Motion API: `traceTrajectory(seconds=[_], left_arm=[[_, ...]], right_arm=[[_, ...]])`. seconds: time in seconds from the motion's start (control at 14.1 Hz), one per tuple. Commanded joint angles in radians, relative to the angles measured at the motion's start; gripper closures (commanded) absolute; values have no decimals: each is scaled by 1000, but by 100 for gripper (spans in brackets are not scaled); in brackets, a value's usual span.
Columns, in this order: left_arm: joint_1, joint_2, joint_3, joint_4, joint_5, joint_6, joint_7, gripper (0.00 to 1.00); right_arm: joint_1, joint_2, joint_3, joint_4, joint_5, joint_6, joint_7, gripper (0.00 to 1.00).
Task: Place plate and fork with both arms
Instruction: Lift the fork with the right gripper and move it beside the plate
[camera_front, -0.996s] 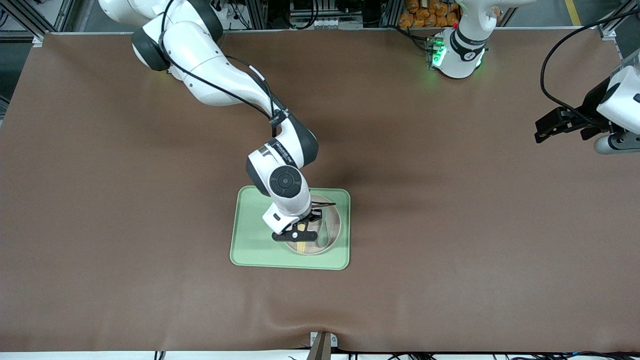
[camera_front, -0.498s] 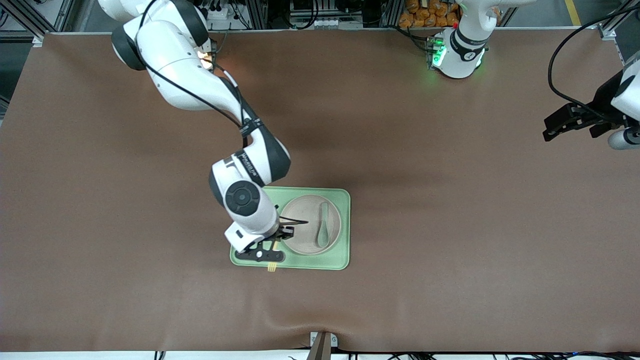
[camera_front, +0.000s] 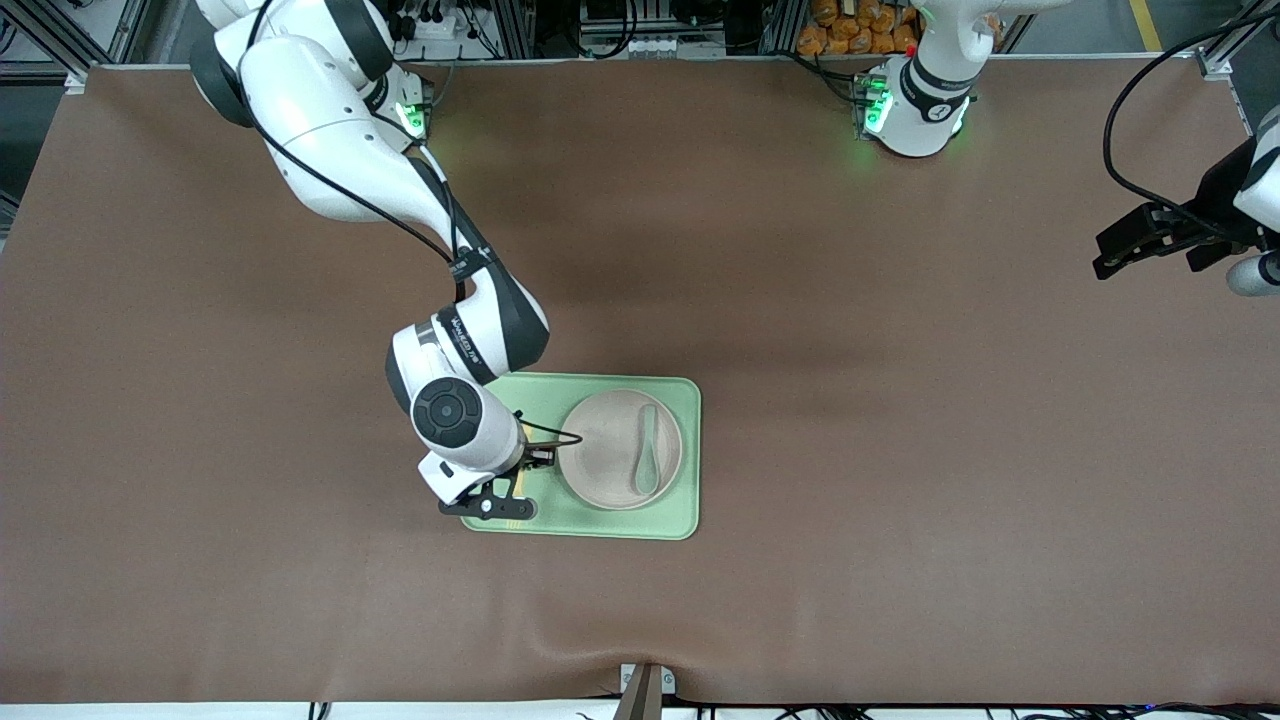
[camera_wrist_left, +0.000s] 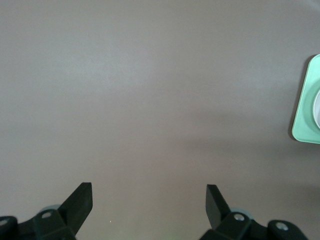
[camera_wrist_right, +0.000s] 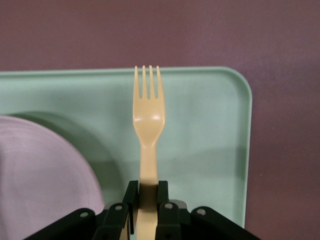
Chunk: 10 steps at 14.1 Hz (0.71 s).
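Observation:
The pale-yellow fork (camera_wrist_right: 147, 120) juts out of my right gripper (camera_wrist_right: 148, 192), which is shut on its handle. The tines hang over the bare part of the light-green tray (camera_wrist_right: 210, 140), beside the plate (camera_wrist_right: 40, 170). In the front view the right gripper (camera_front: 490, 505) is over the tray's end toward the right arm, with the fork tips (camera_front: 513, 522) just showing. The beige-pink plate (camera_front: 605, 450) lies on the tray (camera_front: 685, 500). My left gripper (camera_front: 1140, 245) waits open over the left arm's end of the table, with nothing between its fingers (camera_wrist_left: 80, 200).
A grey-green spoon (camera_front: 645, 455) lies in the plate. The tray's corner (camera_wrist_left: 306, 110) shows at the edge of the left wrist view, over brown table mat (camera_front: 900, 450).
My right gripper carried the fork from over the plate sideways to over the tray's bare part toward the right arm's end. The left gripper drifted slightly outward.

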Motion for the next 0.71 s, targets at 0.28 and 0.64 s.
traceTrajectory(seconds=[0.28,0.64], left_arm=[[6,-19,-5,7,0,-23,9,0],[6,-14,-7,9,0,-21,9,0]], right_arm=[[-7,-113,20,-303,-32,193,-28,100],[-27,-107,18,-276,-32,181,-36,13]])
